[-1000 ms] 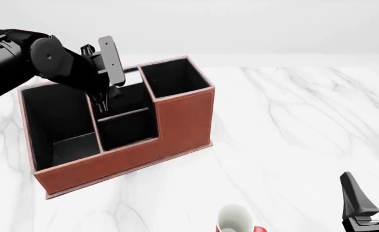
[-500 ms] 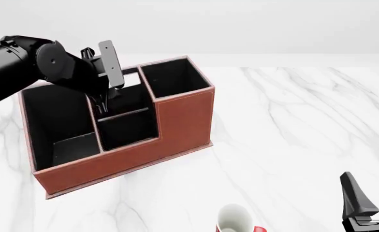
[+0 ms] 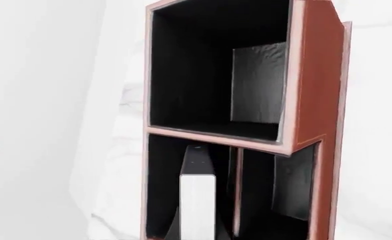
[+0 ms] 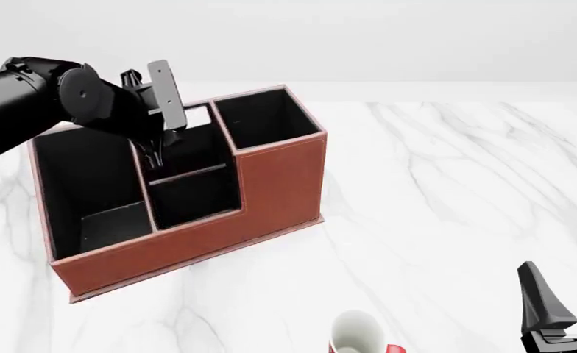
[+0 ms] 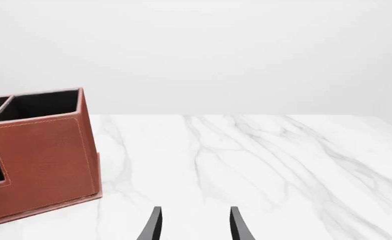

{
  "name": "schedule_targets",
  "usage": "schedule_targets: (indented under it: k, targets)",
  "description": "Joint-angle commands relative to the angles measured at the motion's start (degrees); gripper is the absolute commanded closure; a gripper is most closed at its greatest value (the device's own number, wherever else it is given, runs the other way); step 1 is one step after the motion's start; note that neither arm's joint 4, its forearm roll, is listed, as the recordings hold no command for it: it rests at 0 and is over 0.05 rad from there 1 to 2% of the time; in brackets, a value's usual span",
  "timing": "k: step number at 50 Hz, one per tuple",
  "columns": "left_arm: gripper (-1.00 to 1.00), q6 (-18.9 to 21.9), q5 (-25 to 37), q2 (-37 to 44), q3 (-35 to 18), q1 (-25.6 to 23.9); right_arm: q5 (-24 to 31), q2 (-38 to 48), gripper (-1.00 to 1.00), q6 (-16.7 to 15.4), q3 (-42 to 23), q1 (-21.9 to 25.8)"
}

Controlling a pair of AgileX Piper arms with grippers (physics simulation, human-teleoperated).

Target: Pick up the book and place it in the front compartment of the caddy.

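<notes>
Front and wrist views of a two-arm station at a white marble worktop [image 4: 446, 191].

The left arm enters from the left of the caddy [image 4: 268, 184] and reaches across the top of its large left compartment. Its wrist is bent so that the left hand [image 4: 156, 153] points steeply down. The fingertips are just inside the rim of the rear middle compartment, close to the wall it shares with the large left compartment and above the pale-trimmed divider in front of it.

In the left wrist view, the book [image 3: 197, 205] stands out from the hand along the line of the fingers. Its white page edge faces the camera and its black far end lies over the opening of a middle compartment of the caddy [image 3: 316, 75]. The hand is closed narrowly on the book; the fingers themselves are mostly hidden behind it. In the front view the book's white page edge shows just right of the dark fingers.

The right hand [image 4: 567, 298] is low over the worktop, well to the right of the caddy and nearer the camera. Its fingers point forward and are spread wide, with nothing between them. The right wrist view shows the same spread right hand [image 5: 194, 227] and the caddy's tall end compartment [image 5: 42, 155].

A white-and-red mug [image 4: 360, 334] stands on the worktop in front of the caddy, between it and the right hand.
</notes>
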Motion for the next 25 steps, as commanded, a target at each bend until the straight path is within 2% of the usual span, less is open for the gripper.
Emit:
schedule_targets:
  k: [1,25]
  targets:
    - [1.0,0.9,-1.5,-0.2,-0.9,1.7,0.0,-0.1,-1.0,0.0,0.0,0.0]
    - [1.0,0.5,-6.1,4.5,-0.7,3.2,0.0,-0.1,-1.0,0.0,0.0,0.0]
